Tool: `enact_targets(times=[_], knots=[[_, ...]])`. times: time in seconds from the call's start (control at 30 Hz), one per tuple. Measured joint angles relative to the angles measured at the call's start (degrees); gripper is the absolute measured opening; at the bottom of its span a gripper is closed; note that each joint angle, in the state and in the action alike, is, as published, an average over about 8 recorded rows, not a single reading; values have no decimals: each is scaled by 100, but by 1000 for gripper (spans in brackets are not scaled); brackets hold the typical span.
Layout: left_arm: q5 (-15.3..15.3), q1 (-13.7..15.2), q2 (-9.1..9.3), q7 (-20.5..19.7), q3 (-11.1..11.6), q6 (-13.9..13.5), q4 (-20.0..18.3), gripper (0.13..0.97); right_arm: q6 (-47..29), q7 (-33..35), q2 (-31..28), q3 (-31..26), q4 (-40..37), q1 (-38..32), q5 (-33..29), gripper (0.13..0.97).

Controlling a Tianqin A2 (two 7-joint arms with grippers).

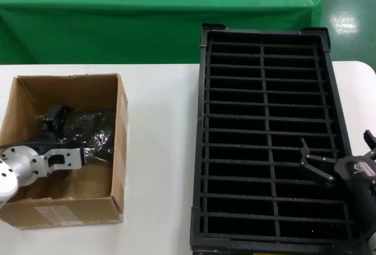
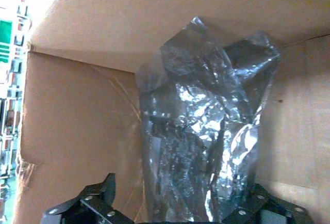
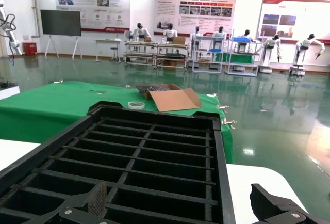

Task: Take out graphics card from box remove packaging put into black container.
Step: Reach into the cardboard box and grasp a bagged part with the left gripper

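The brown cardboard box (image 1: 121,140) stands on the left of the white table. Inside it lies the crinkly greyish bag (image 1: 88,128), with the dark graphics card dimly showing through it (image 2: 175,152). My left gripper (image 1: 97,154) is down in the box, open, with its jaws standing on either side of the bag's (image 2: 201,131) near end (image 2: 180,198). The black slotted container (image 1: 202,120) stands on the right; its visible slots hold nothing. My right gripper (image 1: 335,140) is open and empty above the container's near right part (image 3: 180,198).
A green-clothed table (image 1: 88,26) stands behind the white table (image 1: 158,149). On it are an opened cardboard box (image 3: 172,99) and a tape roll (image 3: 136,105). The box's brown walls (image 2: 77,121) close in around my left gripper.
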State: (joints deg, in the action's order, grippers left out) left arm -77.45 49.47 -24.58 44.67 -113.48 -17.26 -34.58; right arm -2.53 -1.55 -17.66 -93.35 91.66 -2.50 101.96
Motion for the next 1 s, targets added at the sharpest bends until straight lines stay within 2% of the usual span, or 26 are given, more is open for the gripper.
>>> enact_targets(times=[0.1,0.3,0.4,0.67,0.77,0.9,1.0], knots=[[190,-83,-60,-275,-57,-43,-158,813,0,0,0,0,0,0,0,966],[612,-231,-180,-853,-159,-102,-413,682,0,0,0,0,0,0,0,966],[648,-246,-195,-903,-174,-55,-402,638,0,0,0,0,0,0,0,966],[518,-267,-197,-812,-159,93,-382,422,0,0,0,0,0,0,0,966],[520,-306,-212,-856,-156,112,-452,381,0,0,0,0,0,0,0,966],[673,-405,-259,-1091,-147,75,-636,301,0,0,0,0,0,0,0,966],[936,-526,-320,-1416,-107,-11,-871,261,0,0,0,0,0,0,0,966]])
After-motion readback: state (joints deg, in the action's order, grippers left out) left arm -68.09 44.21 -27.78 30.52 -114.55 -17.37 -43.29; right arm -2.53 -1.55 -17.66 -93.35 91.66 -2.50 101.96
